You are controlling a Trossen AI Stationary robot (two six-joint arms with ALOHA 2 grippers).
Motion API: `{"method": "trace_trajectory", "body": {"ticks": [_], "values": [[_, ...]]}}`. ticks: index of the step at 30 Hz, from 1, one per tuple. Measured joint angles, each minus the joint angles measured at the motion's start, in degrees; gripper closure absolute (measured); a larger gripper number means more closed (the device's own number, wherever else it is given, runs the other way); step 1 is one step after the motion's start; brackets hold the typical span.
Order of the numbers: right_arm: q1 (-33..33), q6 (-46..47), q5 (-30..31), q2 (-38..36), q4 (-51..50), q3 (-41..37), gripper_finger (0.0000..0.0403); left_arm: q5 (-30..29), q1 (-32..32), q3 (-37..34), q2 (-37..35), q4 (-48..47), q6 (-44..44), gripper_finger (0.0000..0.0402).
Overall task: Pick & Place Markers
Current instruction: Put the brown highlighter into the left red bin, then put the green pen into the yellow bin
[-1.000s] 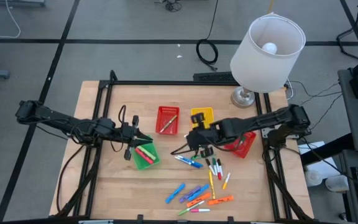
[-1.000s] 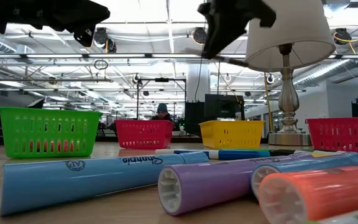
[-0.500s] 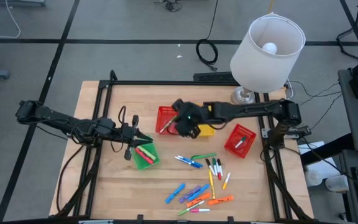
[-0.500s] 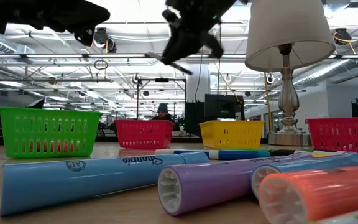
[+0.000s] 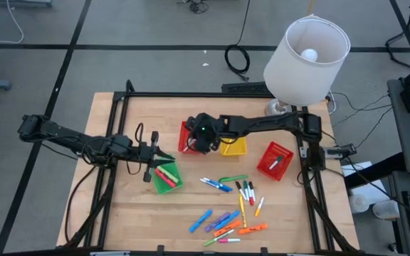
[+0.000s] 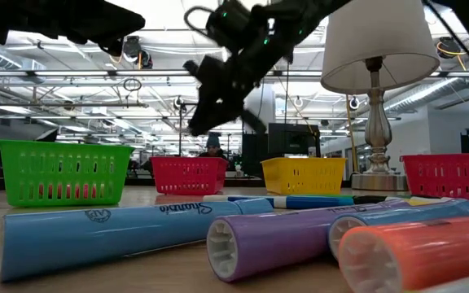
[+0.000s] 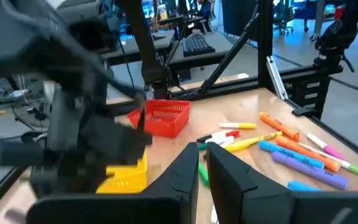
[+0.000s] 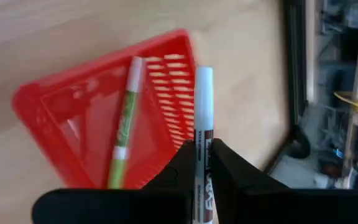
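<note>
My right gripper (image 5: 192,139) hangs above the far-left red basket (image 5: 191,126), shut on a white marker (image 8: 202,106). In that basket lies a green-and-white marker (image 8: 123,134). My left gripper (image 7: 202,163) waits level at the far edge of the green basket (image 5: 168,181), its fingers together and nothing between them. That basket holds pinkish-red and light green markers (image 5: 165,173). Several more markers (image 5: 228,213) lie loose on the wooden table toward its near edge. In the low view my right gripper (image 6: 208,110) shows dark above the red basket (image 6: 187,174). My right gripper pinches the white marker's labelled barrel (image 8: 202,158) between its two fingers. The marker lies along the fingers, and its white end (image 8: 202,81) sticks out past the fingertips. The fingers slant downward from the table's right. The marker is lifted clear, above the red basket's rim.
A yellow basket (image 5: 235,147) stands right of the red one, and a second red basket (image 5: 275,161) with a marker farther right. A lamp (image 5: 306,48) rises at the far right corner. A black frame (image 5: 127,99) borders the table.
My right gripper has carried the white marker from above the loose markers near the yellow basket toward the table's left and far side, over the red basket. It has sunk and rolled on the way and stayed shut on the marker.
</note>
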Motion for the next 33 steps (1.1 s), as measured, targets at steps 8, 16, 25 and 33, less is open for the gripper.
{"method": "trace_trajectory", "body": {"ticks": [8,16,25,33], "values": [[-1.23,-1.23,-5.23,4.04,1.85,-0.06,0.0388,-0.38,0.0,0.0,0.04,-1.09,-1.23,0.036],[-1.38,0.04,-6.81,5.74,3.63,-0.13,0.0364,-0.37,-0.01,0.0,0.02,-2.24,-3.56,0.036],[-1.21,3.99,-6.47,4.77,5.75,-0.06,0.0314,-0.37,-0.07,0.0,0.02,-2.45,-4.31,0.036],[1.66,13.42,-0.38,-0.89,2.52,-0.13,0.0339,-0.37,-0.07,0.0,0.02,-2.52,-4.31,0.036]]}}
